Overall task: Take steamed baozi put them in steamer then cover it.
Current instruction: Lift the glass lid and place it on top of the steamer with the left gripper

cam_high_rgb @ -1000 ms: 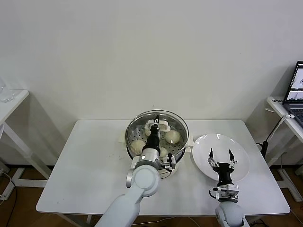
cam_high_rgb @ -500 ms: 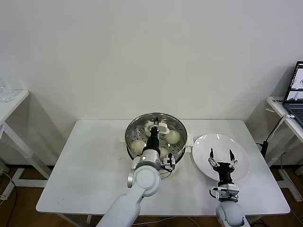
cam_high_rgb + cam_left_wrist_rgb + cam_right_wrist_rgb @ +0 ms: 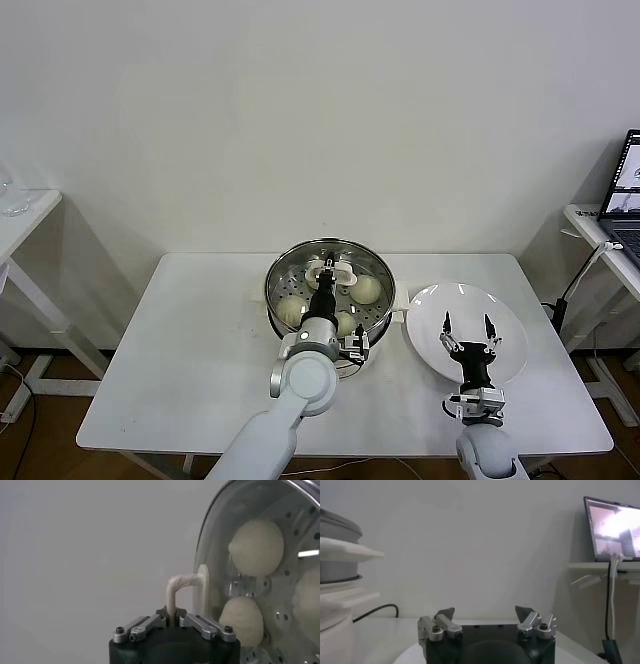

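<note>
Lab: bare wall, white table [image 3: 190, 360], laptop [image 3: 625, 190].

Left hand [image 3: 328, 268] reaches forward, fingers pinched closed; right hand [image 3: 467, 325] waits, fingers spread.

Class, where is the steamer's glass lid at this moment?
In the head view, the lid sits atop the steamer at table centre, its handle pinched by the left gripper.
</note>
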